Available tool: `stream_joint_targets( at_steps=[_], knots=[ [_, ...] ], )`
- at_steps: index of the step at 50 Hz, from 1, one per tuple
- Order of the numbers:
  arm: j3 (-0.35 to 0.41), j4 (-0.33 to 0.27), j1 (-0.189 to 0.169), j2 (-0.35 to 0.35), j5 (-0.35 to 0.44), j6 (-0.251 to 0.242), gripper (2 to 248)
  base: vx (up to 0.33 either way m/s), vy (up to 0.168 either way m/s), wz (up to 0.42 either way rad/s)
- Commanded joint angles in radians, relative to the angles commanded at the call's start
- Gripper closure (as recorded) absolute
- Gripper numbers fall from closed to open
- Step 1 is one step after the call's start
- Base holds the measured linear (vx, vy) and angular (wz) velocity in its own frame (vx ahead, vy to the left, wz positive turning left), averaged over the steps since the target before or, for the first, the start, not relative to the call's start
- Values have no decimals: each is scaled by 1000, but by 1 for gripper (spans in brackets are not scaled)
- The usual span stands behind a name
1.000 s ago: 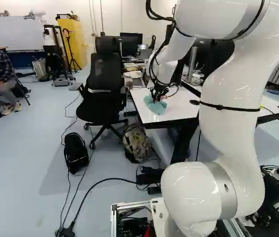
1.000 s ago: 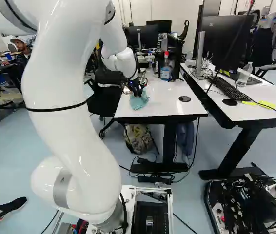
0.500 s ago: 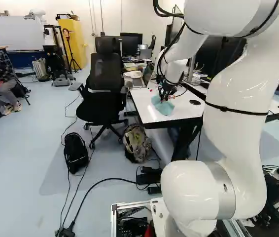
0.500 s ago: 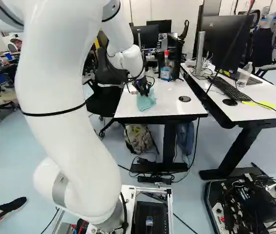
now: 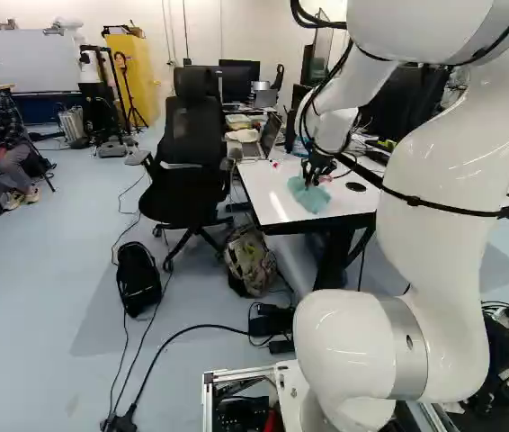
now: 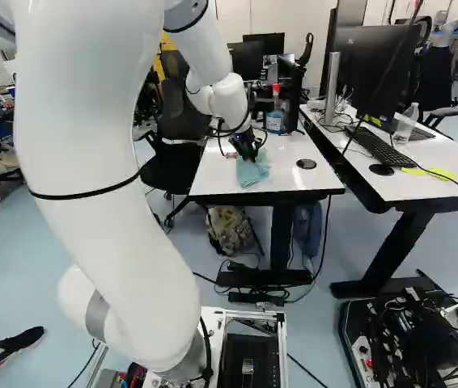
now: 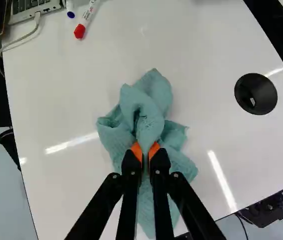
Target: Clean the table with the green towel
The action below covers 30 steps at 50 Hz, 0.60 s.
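green towel (image 7: 154,102) is bunched on the white table (image 6: 213,174), just above the middle of the right base view and right of the middle, above centre, in the left. its long axis is laid roughly in line with the fingers: one rounded end is pointed ahead of them, the other is stretched back beneath, towards the table's near edge, and loose folds are spread to both sides. a raised fold is pinched by the gripper (image 5: 309,183), its orange pads (image 7: 137,151) pressed on it from two sides. in the wrist view, a red-capped pen (image 7: 85,25) and a laptop (image 7: 29,10) are seen farther ahead on the tabletop, and a round black hole (image 7: 255,94) to one side of the towel. a bottle (image 6: 275,117) is stood upright at the upper middle of the right base view; a second table (image 6: 447,170) is seen at its right. an office chair (image 5: 196,144) is placed at the upper left of centre in the left base view, with a patterned backpack (image 5: 250,261) on the floor near it.
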Motion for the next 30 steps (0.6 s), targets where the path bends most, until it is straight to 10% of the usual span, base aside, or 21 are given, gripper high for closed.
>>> stream_joint_targets(
  at_steps=[30],
  knots=[
    [0, 0, 0, 0, 0, 0, 214, 0, 0, 0]
  ],
)
